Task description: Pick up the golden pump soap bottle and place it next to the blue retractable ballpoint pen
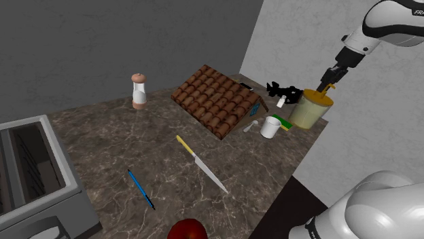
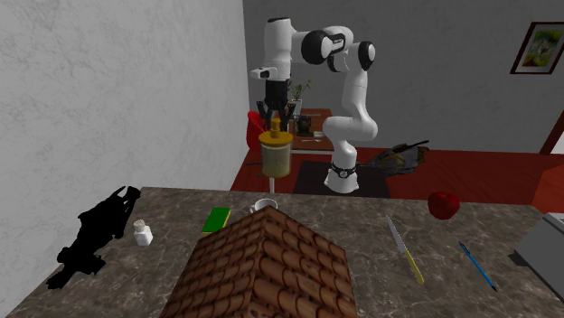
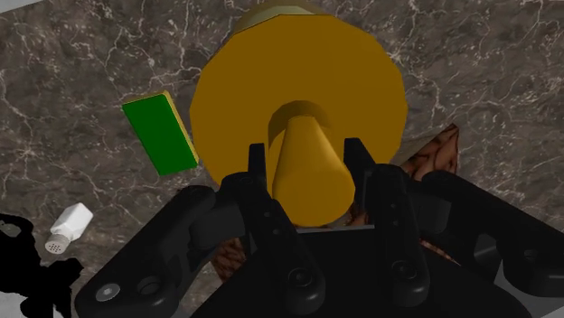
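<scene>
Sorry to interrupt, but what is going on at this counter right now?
The Franka arm's gripper has its jaws closed on the pump of the golden soap bottle, which seems to hang just clear of the dark veined counter, near a green sponge. The blue pen, its destination, lies across the counter, beyond the knife.

The golden pump soap bottle (image 1: 311, 110), a squat yellow body under a darker pump, hangs upright over the desk (image 1: 102, 139) edge at the shoulder view's right. The fingers (image 3: 258, 176) clasp its pump. The slim blue pen (image 1: 140, 189) lies flat at lower left, well apart from it.
</scene>
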`<action>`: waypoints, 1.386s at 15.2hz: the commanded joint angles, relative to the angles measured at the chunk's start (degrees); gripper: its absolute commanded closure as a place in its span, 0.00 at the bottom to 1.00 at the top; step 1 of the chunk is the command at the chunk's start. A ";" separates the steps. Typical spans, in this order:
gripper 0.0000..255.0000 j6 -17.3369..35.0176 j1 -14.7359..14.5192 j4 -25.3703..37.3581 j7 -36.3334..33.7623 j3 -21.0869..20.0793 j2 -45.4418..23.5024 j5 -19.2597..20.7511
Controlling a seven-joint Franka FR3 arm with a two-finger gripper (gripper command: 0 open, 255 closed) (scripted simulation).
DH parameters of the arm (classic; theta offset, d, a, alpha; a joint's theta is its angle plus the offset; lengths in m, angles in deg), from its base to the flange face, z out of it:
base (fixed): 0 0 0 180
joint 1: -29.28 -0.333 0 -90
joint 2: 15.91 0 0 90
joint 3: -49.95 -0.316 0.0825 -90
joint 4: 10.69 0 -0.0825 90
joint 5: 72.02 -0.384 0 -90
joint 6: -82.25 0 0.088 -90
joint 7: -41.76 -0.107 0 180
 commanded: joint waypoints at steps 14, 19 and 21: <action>1.00 -11.10 -1.12 14.04 0.91 -0.90 -3.07 -1.75; 1.00 -13.24 -1.33 13.96 -1.98 -3.79 -1.16 -1.90; 1.00 -13.63 -1.42 11.60 -4.98 -6.57 1.27 -2.05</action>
